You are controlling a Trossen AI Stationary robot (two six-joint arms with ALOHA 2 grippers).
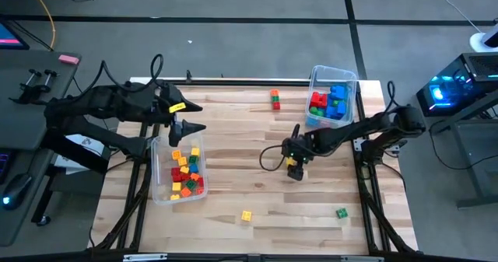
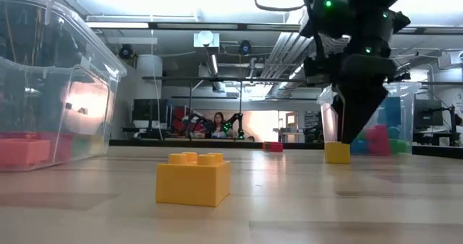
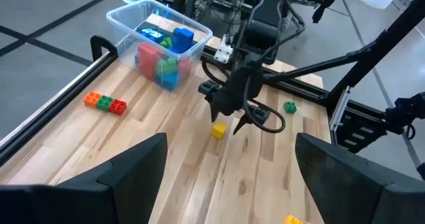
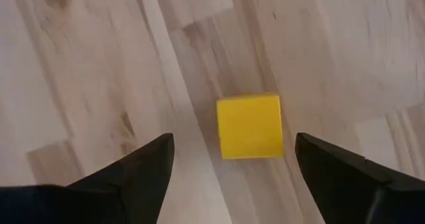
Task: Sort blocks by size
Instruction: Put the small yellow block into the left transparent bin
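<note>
Wooden table (image 1: 233,153), right gripper (image 4: 229,161) spread over yellow cube (image 4: 250,126), overhead hides it

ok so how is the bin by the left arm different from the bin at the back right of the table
The left bin holds tiny cubes, mostly yellow, red and orange; the back right bin holds larger bricks in blue, red and green. The left bin sits beside the open left gripper; the back right bin stands beyond the right gripper, which is open over a yellow cube on the table. Both are clear plastic.
</note>
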